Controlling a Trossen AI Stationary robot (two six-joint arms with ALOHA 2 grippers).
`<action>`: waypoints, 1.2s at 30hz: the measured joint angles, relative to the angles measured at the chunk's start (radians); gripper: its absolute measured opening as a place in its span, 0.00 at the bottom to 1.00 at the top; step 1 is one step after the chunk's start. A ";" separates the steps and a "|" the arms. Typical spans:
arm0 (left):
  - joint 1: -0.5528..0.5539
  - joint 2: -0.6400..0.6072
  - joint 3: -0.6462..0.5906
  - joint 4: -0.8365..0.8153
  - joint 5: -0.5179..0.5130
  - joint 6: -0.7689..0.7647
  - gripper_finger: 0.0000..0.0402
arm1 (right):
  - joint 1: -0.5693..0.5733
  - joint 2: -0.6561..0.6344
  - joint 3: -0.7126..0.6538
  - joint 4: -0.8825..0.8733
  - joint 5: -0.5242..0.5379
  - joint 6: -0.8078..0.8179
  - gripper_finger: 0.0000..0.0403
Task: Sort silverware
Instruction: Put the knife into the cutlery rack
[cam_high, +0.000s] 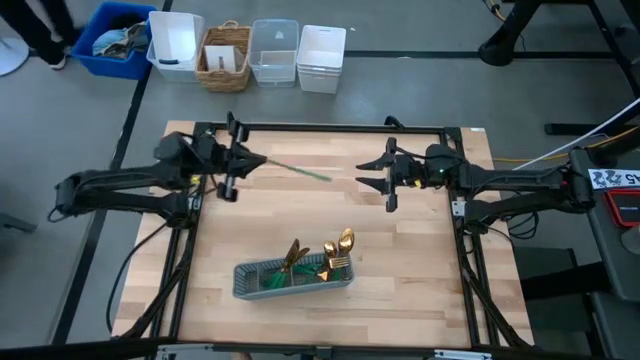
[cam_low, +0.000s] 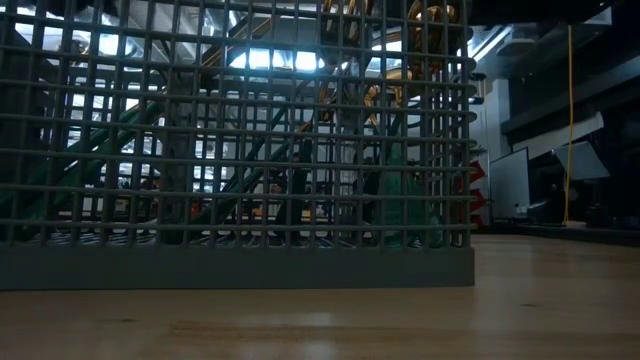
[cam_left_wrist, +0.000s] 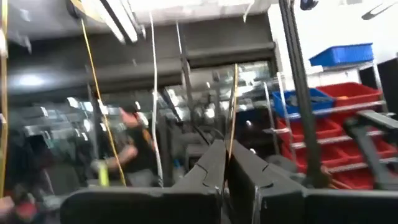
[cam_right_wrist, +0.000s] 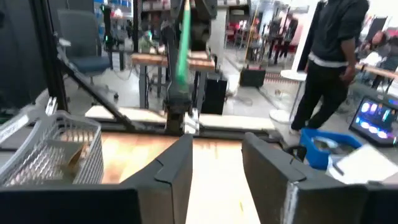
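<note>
A: Which tool carries a piece of silverware?

B: The left tool (cam_high: 243, 160), raised near the far left corner of the tabletop (cam_high: 400, 300). Its fingers (cam_left_wrist: 208, 171) are clenched on one end of a utensil (cam_high: 298, 170), whose teal-green handle projects level toward the tabletop's middle. In the right wrist view the same handle (cam_right_wrist: 182, 40) shows as a green bar above the left tool. Whether the piece is a fork, spoon or knife cannot be told.

A: And the right tool?

B: The right tool (cam_high: 372, 172) hangs near the far right edge, facing the left one, with the handle's free tip between them. Its fingers (cam_right_wrist: 174, 171) stand apart, released, with bare tabletop showing in the gap; nothing is in them.

A: Where is the rest of the silverware?

B: In the grey mesh tray (cam_high: 250, 282), which lies near the front edge, about midway along it. Gold heads (cam_high: 340, 248) rise above the tray's rim toward its right end, and green handles (cam_high: 275, 283) lie inside. In the low view the tray's mesh wall (cam_low: 240, 130) fills most of the frame, with green handles (cam_low: 400, 195) seen through it.

A: Anything beyond the tabletop?

B: Bins and a basket (cam_high: 225, 55) stand in a row on the floor past the far edge, and a person (cam_right_wrist: 329, 50) stands in the room.
</note>
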 joint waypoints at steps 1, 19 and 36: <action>0.000 -0.036 0.000 -0.054 0.006 -0.024 0.00 | 0.000 -0.013 0.000 -0.029 0.000 0.000 0.34; -0.093 -0.228 0.000 -0.681 0.290 -0.234 0.00 | 0.001 -0.061 -0.001 -0.373 -0.108 0.112 0.34; -0.265 -0.109 0.000 -0.817 0.288 -0.024 0.01 | 0.128 0.163 -0.002 -0.496 -0.222 0.209 0.34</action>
